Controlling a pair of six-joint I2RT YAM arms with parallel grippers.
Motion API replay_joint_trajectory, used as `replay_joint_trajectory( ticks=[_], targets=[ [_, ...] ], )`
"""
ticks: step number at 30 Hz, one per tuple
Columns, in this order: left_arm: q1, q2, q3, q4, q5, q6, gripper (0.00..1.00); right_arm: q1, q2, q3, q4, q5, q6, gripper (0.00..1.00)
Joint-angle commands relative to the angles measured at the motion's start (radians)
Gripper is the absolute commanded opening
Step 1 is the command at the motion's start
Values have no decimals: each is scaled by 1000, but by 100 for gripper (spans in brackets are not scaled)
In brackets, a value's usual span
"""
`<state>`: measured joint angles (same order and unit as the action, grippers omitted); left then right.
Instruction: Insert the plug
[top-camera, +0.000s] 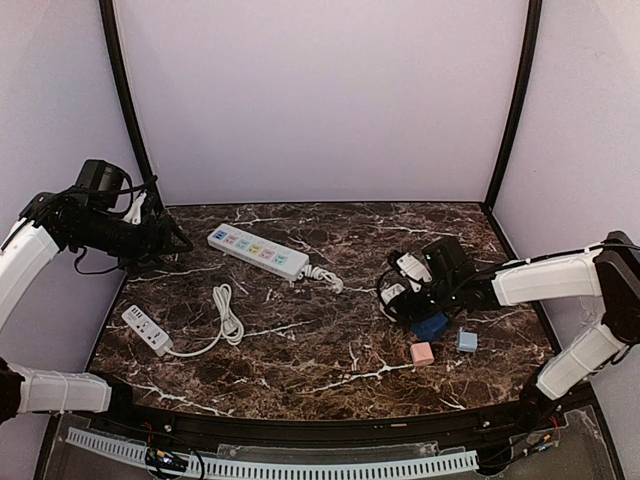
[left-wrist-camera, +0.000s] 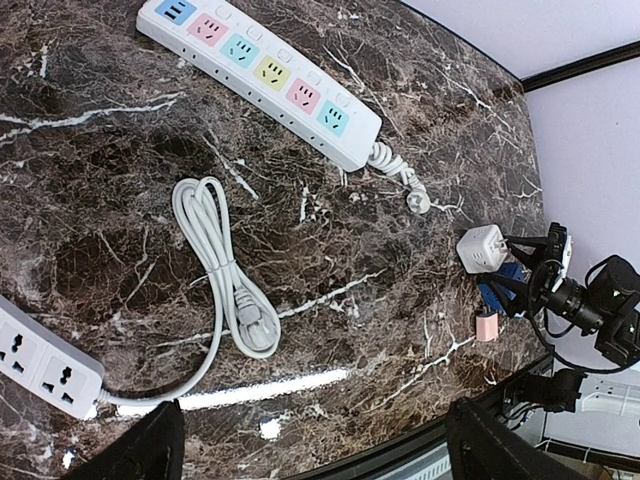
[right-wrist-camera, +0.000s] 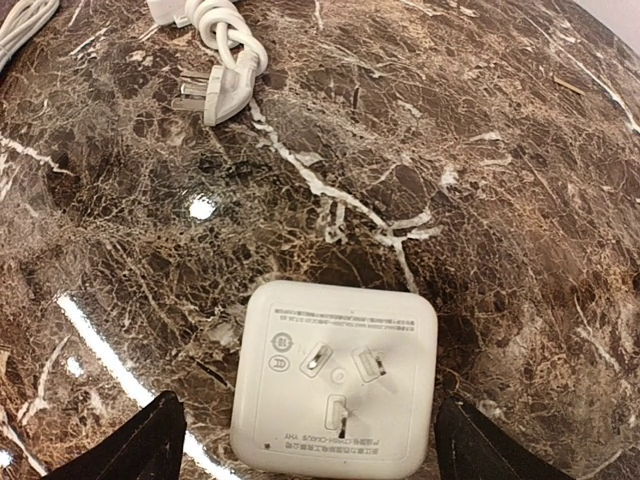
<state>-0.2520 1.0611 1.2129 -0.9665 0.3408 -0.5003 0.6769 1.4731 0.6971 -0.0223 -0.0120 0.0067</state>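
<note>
Right jaws open astride the prongs-up white plug (right-wrist-camera: 335, 385) near the surface's (top-camera: 300, 365) right edge; left jaws open too.

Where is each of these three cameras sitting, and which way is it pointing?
Top external: fixed high behind the bases, looking down at the marble table; left arm and right arm show.
Left wrist: on the left arm, looking across at the colourful power strip; own fingers at bottom corners.
Right wrist: on the right arm, close above the white adapter, prongs up; own fingers flank it.
Shared: both wrist views show that adapter.
</note>
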Motion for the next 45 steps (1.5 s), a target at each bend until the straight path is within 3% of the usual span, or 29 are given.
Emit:
replay_joint_trajectory(
  ticks=[1,5,12,24,28,31,37,40,45],
  targets=[
    [-4,-7,15,-11,4,17,91,-9,14,-15,46,-38,-30,84],
    [-4,-7,13,-7,6,13,90,-11,49,1,29,-7,-30,80],
    [-4,0,14,-5,9,18,90,-16,86,29,25,-11,-38,63],
    [-17,7,21,-4,-15,35,90,-16,-43,114,-67,-64,-7,34],
    [-70,25,45,-4,-56,63,90,-5,-110,150,-131,-119,60,26],
    [-136,56,63,15,-31,92,90,7,-175,148,-147,-229,79,26],
    [-281,69,43,169,134,169,91,20,-237,226,-294,-477,76,25],
    [-313,53,-37,363,268,158,91,26,-264,254,-339,-560,82,26],
    [-347,49,-126,673,336,60,89,33,-277,309,-396,-706,126,26]
  ],
)
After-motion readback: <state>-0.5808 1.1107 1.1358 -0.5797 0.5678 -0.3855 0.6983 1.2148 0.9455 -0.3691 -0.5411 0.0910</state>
